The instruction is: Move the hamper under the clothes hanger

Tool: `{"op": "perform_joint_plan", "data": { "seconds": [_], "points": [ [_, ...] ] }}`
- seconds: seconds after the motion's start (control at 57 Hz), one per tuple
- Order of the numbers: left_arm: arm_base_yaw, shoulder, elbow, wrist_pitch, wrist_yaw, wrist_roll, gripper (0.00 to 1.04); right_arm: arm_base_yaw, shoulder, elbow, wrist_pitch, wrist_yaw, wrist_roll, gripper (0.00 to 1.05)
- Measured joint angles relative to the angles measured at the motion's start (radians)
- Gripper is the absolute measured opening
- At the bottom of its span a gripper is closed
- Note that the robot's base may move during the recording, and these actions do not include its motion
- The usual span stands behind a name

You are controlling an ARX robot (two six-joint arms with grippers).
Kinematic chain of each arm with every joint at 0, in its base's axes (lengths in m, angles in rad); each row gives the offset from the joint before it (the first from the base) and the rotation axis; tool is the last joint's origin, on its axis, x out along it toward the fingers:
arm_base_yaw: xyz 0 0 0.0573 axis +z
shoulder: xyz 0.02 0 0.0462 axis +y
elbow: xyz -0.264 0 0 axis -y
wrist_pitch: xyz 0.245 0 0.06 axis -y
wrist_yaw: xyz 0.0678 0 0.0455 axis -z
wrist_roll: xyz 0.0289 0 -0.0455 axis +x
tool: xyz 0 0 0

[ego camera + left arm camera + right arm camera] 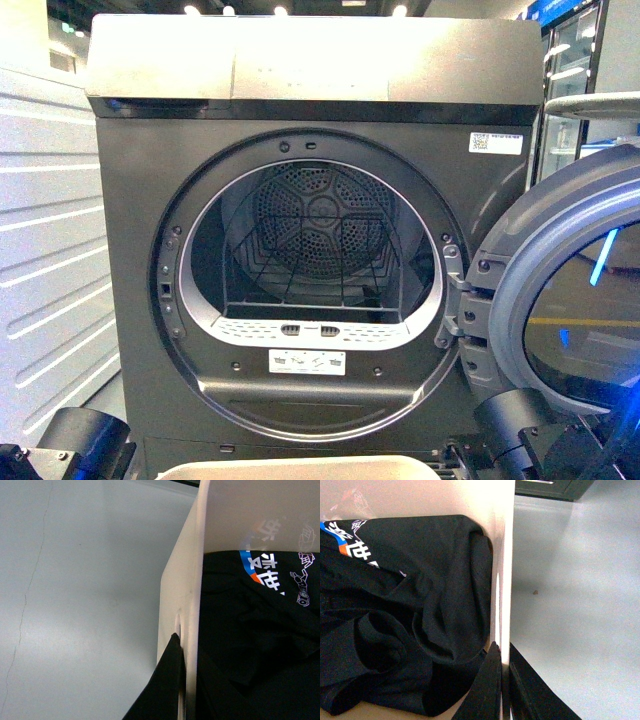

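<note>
The beige hamper shows as a rim strip (300,468) at the bottom of the front view, low in front of the dryer. My left gripper (184,645) is shut on one side wall (185,580) of the hamper; its outer finger (165,680) lies against the outside of the wall and the inner one is hidden. My right gripper (504,652) is shut on the opposite wall (505,555), one finger on each side. Black clothes with a blue and white print (260,645) lie inside the hamper, also in the right wrist view (410,620). The clothes hanger is out of view.
A dark grey dryer (300,120) fills the front view, a wire rack in its drum, its round door (560,290) swung open to the right. A white ribbed wall (50,250) stands on the left. Pale grey floor (75,605) with a thin crack lies outside the hamper.
</note>
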Motion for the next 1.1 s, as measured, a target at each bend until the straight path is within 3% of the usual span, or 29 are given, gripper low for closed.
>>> {"op": "perform_joint_plan", "data": {
  "seconds": [0.386,0.701,1.104],
  "points": [
    [0.029,-0.001,0.000,0.000,-0.022,0.003,0.04,0.025,0.000,0.000,0.001,-0.023,0.001,0.03],
    [-0.006,-0.009,0.003,-0.001,0.008,0.007,0.04,-0.013,-0.005,0.000,0.002,0.004,-0.003,0.03],
    [0.005,-0.013,0.000,-0.001,-0.003,0.007,0.04,-0.002,-0.007,-0.001,0.002,-0.007,-0.003,0.03]
  ]
}}
